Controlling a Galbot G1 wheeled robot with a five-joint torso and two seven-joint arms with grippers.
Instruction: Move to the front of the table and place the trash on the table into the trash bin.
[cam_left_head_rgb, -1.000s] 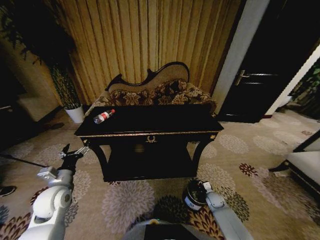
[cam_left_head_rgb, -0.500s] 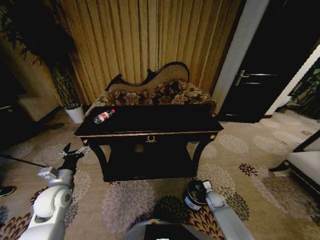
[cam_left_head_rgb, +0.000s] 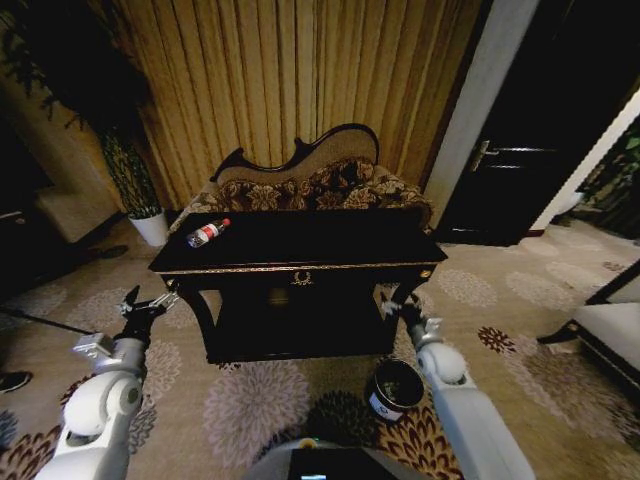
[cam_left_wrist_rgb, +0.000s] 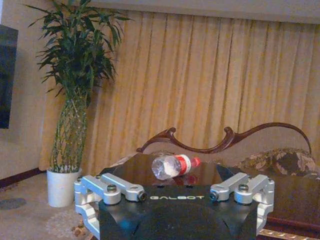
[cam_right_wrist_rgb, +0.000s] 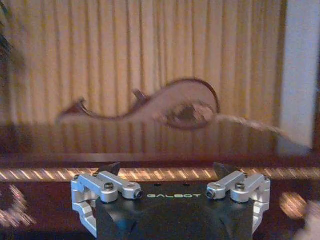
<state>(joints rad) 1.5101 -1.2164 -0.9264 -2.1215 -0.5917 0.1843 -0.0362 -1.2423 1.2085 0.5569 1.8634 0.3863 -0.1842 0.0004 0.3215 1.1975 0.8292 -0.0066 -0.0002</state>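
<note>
Black glossy table (cam_left_head_rgb: 300, 245) with gold trim, gold ornament (cam_left_head_rgb: 302, 279) at front centre, lower shelf (cam_left_head_rgb: 300, 325) underneath. On top: clear bottle (cam_left_head_rgb: 207, 233) with red label and cap, lying on its side near the back left corner; in the left wrist view the bottle (cam_left_wrist_rgb: 175, 166) lies with its cap pointing toward the sofa side. Table stands on floral carpet (cam_left_head_rgb: 250, 400). On the carpet: black bin (cam_left_head_rgb: 393, 389) near the table's front right leg, white plant pot (cam_left_head_rgb: 152, 227) off the left end.
</note>
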